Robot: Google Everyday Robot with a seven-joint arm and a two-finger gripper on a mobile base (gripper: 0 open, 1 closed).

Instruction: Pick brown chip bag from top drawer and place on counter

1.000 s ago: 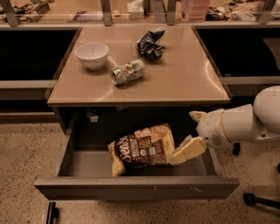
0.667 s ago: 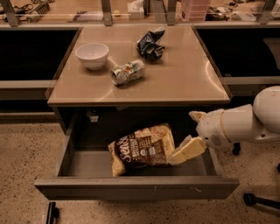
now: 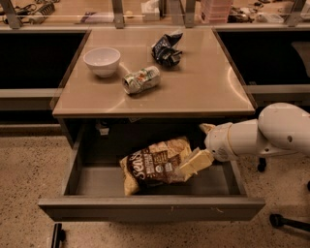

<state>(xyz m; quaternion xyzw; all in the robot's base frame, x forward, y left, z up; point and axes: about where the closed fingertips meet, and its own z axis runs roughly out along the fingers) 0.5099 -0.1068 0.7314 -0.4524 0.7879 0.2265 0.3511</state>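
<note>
The brown chip bag [image 3: 155, 164], dark brown and tan with white lettering, lies tilted in the open grey top drawer [image 3: 150, 208], its right end raised. My gripper [image 3: 190, 164] reaches in from the right on a white arm and its cream fingers [image 3: 196, 162] are open at the bag's right edge. The tan counter [image 3: 203, 87] sits directly above the drawer.
On the counter stand a white bowl [image 3: 102, 60], a lying can [image 3: 141, 79] and a small dark blue wrinkled bag [image 3: 166, 48]. A cluttered lighter surface [image 3: 97, 12] runs behind. Dark openings flank the counter; speckled floor lies around the drawer.
</note>
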